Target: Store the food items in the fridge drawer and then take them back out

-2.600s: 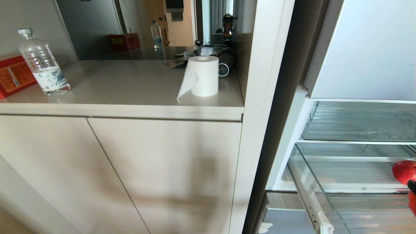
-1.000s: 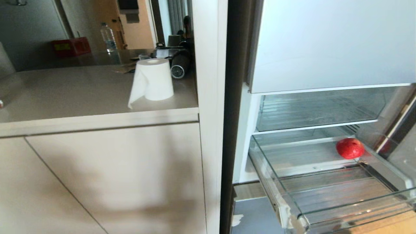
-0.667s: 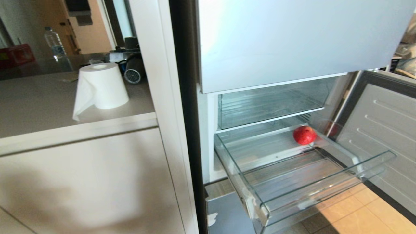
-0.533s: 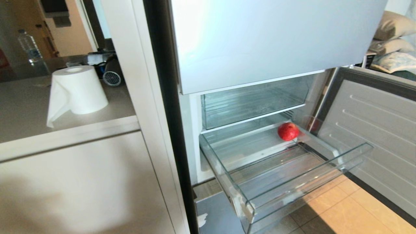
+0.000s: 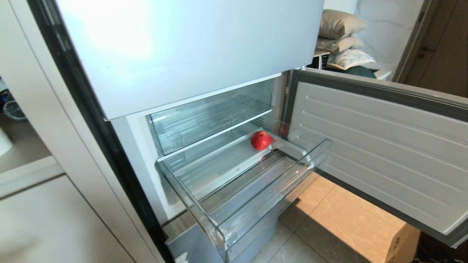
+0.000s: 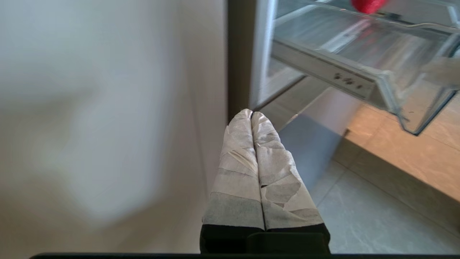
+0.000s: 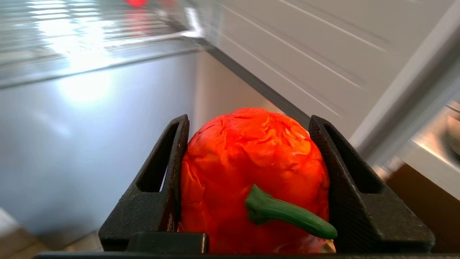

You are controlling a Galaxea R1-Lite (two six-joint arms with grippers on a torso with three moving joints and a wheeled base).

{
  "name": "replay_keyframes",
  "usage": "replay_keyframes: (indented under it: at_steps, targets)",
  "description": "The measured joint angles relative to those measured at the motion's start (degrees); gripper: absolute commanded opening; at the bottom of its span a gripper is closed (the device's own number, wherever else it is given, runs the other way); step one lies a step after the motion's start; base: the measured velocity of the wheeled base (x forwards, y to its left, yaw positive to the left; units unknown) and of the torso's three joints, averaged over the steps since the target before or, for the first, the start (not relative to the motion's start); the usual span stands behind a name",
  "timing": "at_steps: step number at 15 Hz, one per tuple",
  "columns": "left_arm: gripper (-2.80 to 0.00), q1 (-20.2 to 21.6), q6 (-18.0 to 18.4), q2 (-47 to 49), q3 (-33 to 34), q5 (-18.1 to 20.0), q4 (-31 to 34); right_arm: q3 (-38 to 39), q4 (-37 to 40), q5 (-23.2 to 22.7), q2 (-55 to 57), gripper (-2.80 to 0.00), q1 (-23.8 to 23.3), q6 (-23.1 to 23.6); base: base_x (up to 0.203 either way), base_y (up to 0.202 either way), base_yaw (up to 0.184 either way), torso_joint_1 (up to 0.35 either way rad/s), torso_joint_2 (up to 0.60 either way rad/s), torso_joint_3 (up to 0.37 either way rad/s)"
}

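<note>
The fridge drawer (image 5: 270, 199) stands pulled out, its clear walls and ribbed bottom showing. One round red food item (image 5: 260, 140) lies at the drawer's far right end. Neither gripper shows in the head view. My right gripper (image 7: 248, 120) is shut on a second food item (image 7: 251, 169), a wrinkled orange-red piece with a green stem, held between both black fingers in front of the silver-blue lower panel (image 7: 90, 126). My left gripper (image 6: 251, 114) is shut, its taped fingers pressed together and holding nothing, low beside the cabinet, below the drawer (image 6: 359, 46).
The fridge door (image 5: 384, 146) stands open on the right, over a cardboard box (image 5: 402, 241) on the tiled floor. A second clear bin (image 5: 208, 117) sits above the drawer. A beige cabinet (image 5: 55, 219) flanks the fridge on the left. Pillows (image 5: 340, 25) lie behind.
The whole head view has swung right: the counter and paper roll slid out to the left and the fridge now fills the picture. The red piece stays in the drawer.
</note>
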State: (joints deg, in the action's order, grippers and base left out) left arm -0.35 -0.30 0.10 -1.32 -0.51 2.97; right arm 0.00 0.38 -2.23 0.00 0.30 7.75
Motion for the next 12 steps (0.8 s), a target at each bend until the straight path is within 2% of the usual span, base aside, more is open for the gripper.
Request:
replay_keyframes:
  at_steps: [4,6,9,10,12]
  targets:
    - [-2.80,0.0,0.0,0.0,0.0,0.0,0.0,-1.3,0.5,1.8,1.7,-2.80,-0.1,-0.3,0.001,0.000,-0.014,0.001,0.00,0.001]
    - [-2.80,0.0,0.0,0.0,0.0,0.0,0.0,-4.9,0.4,6.1,7.2,-2.80,-0.2,-2.9,0.000,0.000,0.000,0.000,0.00,0.000]
    - [-2.80,0.0,0.0,0.0,0.0,0.0,0.0,-11.2,-0.1,13.4,19.9,-2.80,-1.0,-9.5,0.000,0.000,0.000,0.000,0.00,0.000]
    - [-2.80,0.0,0.0,0.0,0.0,0.0,0.0,-12.8,-0.6,15.8,24.3,-2.80,-2.9,-11.6,0.000,0.000,0.000,0.000,0.00,0.000]
    - [-2.80,0.0,0.0,0.0,0.0,0.0,0.0,-15.7,-3.6,17.7,33.0,-2.80,-11.8,-14.9,0.000,0.000,0.000,0.000,0.00,0.000]
